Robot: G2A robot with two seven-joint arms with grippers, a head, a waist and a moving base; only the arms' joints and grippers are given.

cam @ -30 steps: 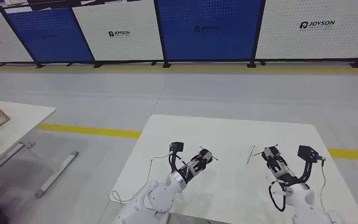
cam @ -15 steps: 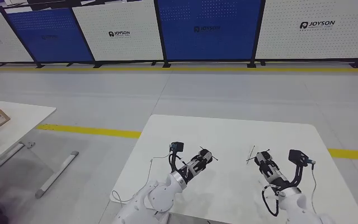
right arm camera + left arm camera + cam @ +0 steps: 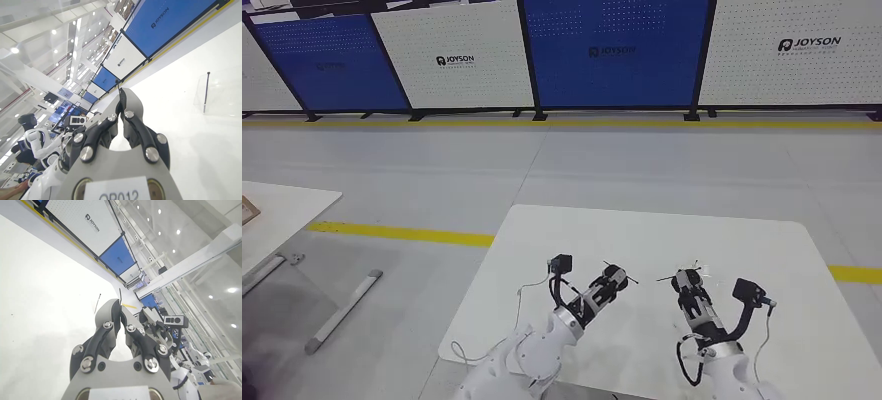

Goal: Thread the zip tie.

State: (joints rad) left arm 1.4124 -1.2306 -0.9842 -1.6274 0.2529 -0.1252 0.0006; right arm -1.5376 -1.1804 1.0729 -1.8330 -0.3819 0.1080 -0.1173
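**A:** Room near the edge?
**B:** Low over the near side of the table (image 3: 542,250) with both arms, close together but not touching. Bare white top from there to the far edge.
**A:** Left gripper (image 3: 119,306)?
**B:** Closed tight on a black zip tie (image 3: 120,296), strip poking past the tips.
**A:** Right gripper (image 3: 122,96)?
**B:** Pinched closed too, on a second zip tie (image 3: 118,86), small head just above the tips.
**A:** Farther out?
**B:** Beyond the right gripper, a loose zip tie (image 3: 206,90) on the table, possibly against a clear holder (image 3: 217,98); hard to tell.
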